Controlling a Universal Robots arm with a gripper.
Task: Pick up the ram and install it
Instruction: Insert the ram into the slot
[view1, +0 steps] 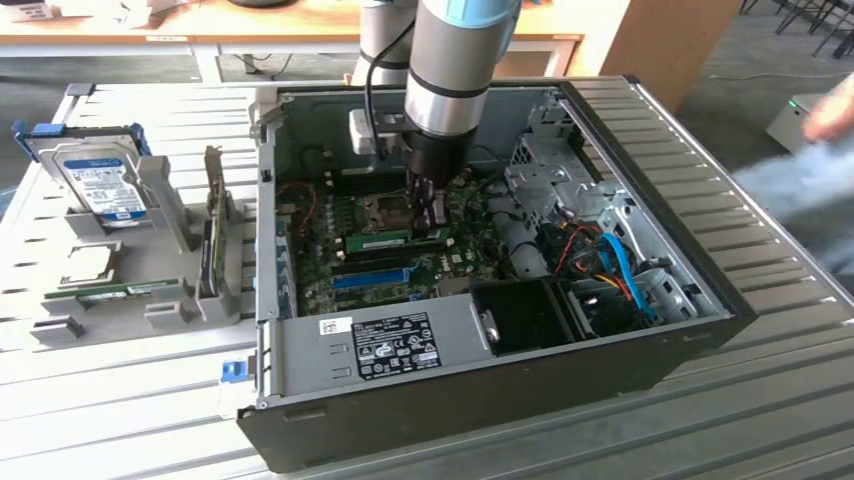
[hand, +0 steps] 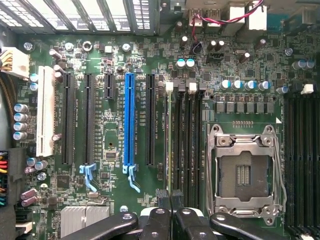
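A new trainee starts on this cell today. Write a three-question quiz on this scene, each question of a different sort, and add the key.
1. True or false: the gripper is down inside the open computer case.
2. What stands in the rack at the exterior view's left of the case? A) a hard drive with a blue label; B) a keyboard; C) a fan.
3. Fill in: the green stick with a pale label by the gripper's tip is the ___.

Key: 1 true; 2 A; 3 ram.
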